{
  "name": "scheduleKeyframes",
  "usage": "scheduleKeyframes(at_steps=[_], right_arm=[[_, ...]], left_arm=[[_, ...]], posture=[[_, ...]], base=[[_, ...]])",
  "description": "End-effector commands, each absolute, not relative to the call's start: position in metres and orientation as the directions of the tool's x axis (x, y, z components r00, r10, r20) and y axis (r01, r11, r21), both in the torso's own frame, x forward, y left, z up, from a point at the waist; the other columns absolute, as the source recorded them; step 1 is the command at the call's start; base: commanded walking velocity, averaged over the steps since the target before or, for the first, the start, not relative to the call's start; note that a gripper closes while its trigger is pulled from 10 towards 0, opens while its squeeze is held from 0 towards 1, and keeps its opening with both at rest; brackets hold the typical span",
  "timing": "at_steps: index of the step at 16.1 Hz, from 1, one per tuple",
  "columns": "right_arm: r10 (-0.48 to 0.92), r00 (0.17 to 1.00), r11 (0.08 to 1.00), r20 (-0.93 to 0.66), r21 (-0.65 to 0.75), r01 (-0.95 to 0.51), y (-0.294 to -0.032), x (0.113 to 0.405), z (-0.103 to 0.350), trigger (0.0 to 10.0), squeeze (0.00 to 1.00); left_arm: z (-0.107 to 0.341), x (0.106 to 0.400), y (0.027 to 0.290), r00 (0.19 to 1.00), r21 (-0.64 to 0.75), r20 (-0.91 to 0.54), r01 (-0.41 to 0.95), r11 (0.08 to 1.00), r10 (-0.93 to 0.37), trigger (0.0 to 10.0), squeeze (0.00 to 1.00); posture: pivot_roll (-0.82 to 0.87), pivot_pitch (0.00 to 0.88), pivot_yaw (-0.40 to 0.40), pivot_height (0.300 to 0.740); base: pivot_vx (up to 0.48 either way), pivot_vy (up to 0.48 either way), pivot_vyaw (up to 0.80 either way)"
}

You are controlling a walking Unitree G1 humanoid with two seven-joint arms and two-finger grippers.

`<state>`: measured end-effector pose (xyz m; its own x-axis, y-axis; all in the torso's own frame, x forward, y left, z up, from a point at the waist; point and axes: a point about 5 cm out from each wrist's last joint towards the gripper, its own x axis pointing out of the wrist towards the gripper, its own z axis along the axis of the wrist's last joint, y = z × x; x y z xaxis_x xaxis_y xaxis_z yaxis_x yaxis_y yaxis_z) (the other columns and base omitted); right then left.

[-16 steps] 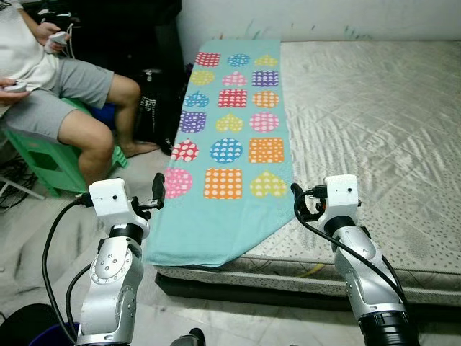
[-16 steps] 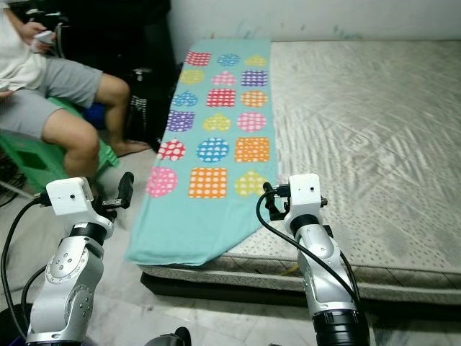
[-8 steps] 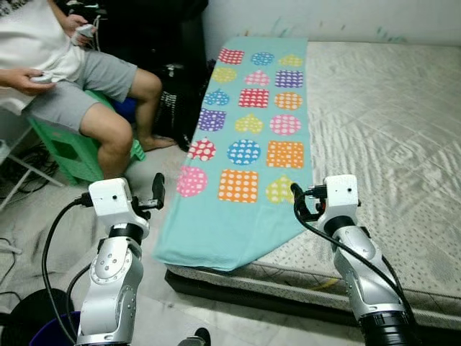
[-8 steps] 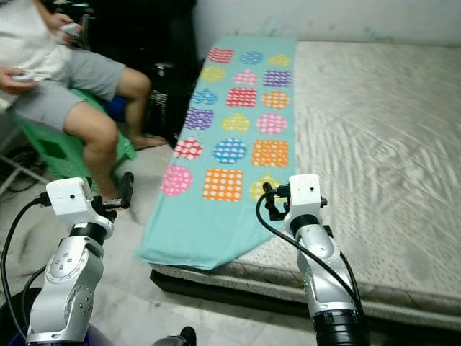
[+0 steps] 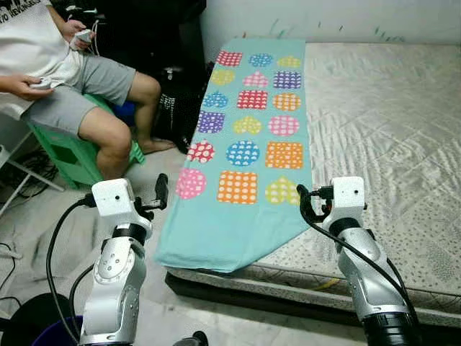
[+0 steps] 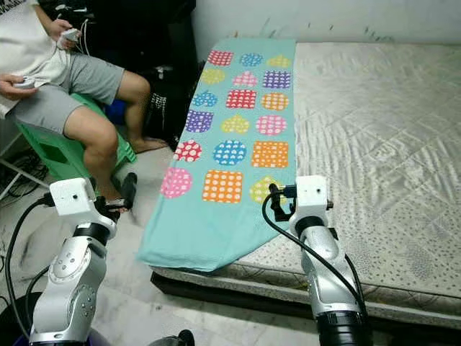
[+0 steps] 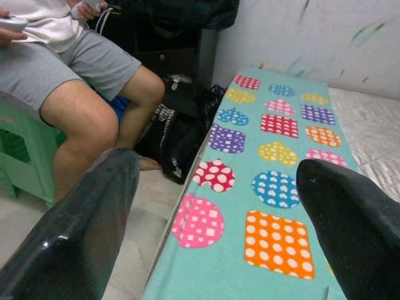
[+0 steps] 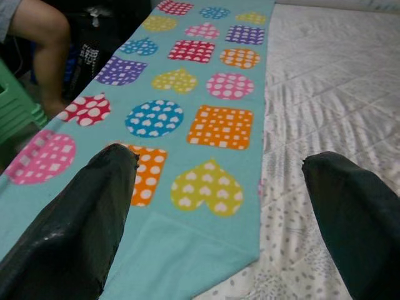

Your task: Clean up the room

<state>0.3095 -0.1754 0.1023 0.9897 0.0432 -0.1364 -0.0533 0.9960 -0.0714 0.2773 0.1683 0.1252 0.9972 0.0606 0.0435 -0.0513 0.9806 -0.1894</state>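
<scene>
A teal blanket (image 5: 248,122) printed with coloured hearts, circles and squares lies along the left edge of a grey quilted mattress (image 5: 389,122). Its near end hangs over the mattress's front left corner. My left gripper (image 5: 160,193) is held over the floor just left of that hanging end, and in the left wrist view its fingers (image 7: 75,237) stand wide apart around nothing. My right gripper (image 5: 304,205) hovers above the blanket's near right corner, also open with nothing in it; the right wrist view looks down on the yellow heart patch (image 8: 206,184).
A person (image 5: 65,72) sits on a green stool (image 5: 61,151) at the left, holding small devices. A black bag (image 5: 176,104) stands between the stool and the bed. A dark bucket (image 5: 29,324) and cables lie on the floor at the near left.
The whole view has swung left, so the camera moved. Both arms keep roughly the same raised pose with fingers apart. The blanket lies as before.
</scene>
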Motion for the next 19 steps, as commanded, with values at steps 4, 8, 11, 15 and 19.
scheduleKeyframes(at_steps=[4,8,11,15,19], right_arm=[[0.031,0.986,0.997,-0.163,-0.065,-0.042,-0.1758,0.3073,0.0969,10.0,0.0],[0.027,0.987,0.997,-0.161,-0.066,-0.038,-0.1763,0.3076,0.097,10.0,0.0],[0.022,0.985,0.997,-0.172,-0.065,-0.034,-0.1765,0.3079,0.0956,10.0,0.0],[0.023,0.987,0.997,-0.161,-0.069,-0.035,-0.1765,0.3082,0.0965,10.0,0.0],[0.018,0.985,0.998,-0.171,-0.056,-0.028,-0.177,0.3096,0.0957,10.0,0.0]], left_arm=[[0.1254,0.2773,0.1702,0.998,-0.188,0.037,-0.045,0.981,0.052,10.0,0.0],[0.1252,0.2779,0.1698,0.998,-0.191,0.038,-0.04,0.981,0.048,10.0,0.0],[0.1261,0.2784,0.168,0.998,-0.197,0.043,-0.028,0.98,0.037,10.0,0.0],[0.1265,0.2786,0.167,0.999,-0.201,0.046,-0.02,0.979,0.03,10.0,0.0],[0.127,0.2794,0.1654,0.998,-0.206,0.052,-0.009,0.978,0.02,10.0,0.0]], posture=[[-0.15,0.135,0.077,0.74],[-0.15,0.13,0.078,0.74],[-0.15,0.125,0.081,0.74],[-0.15,0.125,0.081,0.74],[-0.15,0.12,0.08,0.74]], base=[[0.0,0.0,-0.13],[0.0,0.0,0.0],[0.0,0.0,-0.44],[0.0,0.0,0.0],[0.0,0.0,-0.4]])
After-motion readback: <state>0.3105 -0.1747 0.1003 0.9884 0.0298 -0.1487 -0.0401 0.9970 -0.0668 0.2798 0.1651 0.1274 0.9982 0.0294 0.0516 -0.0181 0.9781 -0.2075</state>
